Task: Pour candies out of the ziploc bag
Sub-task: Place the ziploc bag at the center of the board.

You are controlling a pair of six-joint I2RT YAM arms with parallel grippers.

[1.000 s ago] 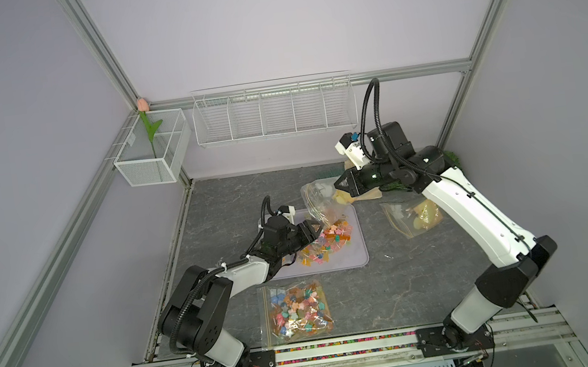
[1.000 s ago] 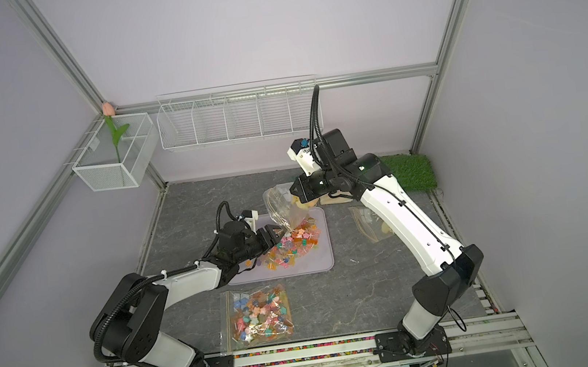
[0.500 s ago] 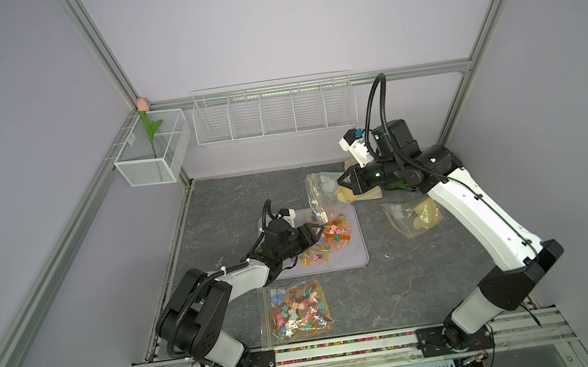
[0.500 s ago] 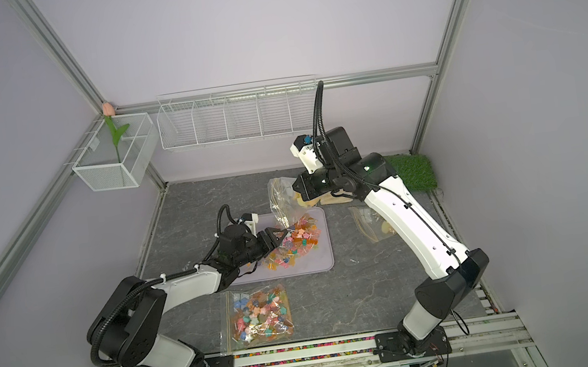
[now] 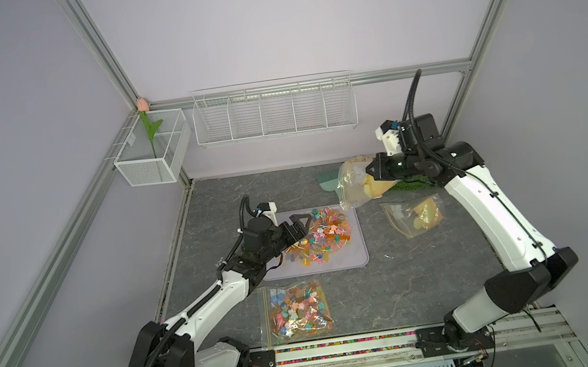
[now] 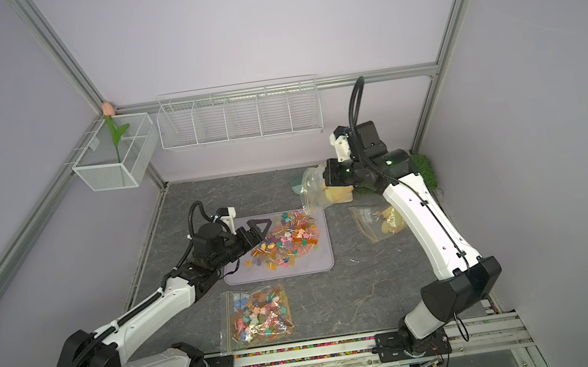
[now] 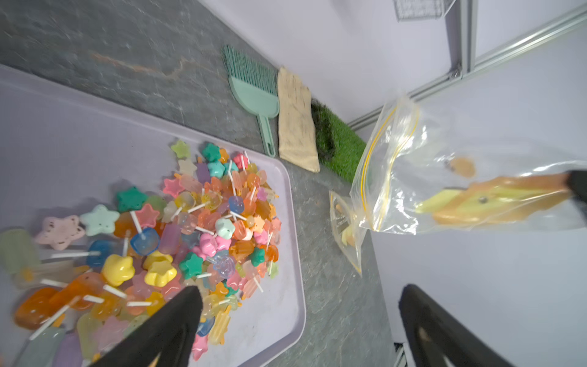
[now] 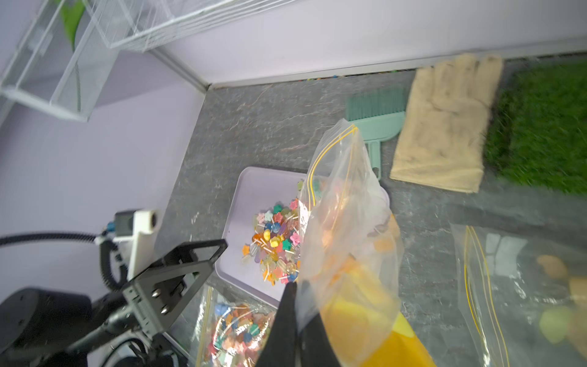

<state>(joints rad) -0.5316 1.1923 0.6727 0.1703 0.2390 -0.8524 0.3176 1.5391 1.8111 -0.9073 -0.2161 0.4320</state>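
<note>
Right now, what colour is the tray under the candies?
Tray is pale lilac; best in left wrist view.

Multicoloured candies [image 5: 320,240] heaped on tray [image 5: 355,257], ziploc bag [image 5: 352,188] aloft (mouth open)

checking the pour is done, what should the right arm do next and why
Probably lay the bag down off the tray: it hangs nearly empty from the shut right gripper, candies lie piled on the tray, left gripper is open.
</note>
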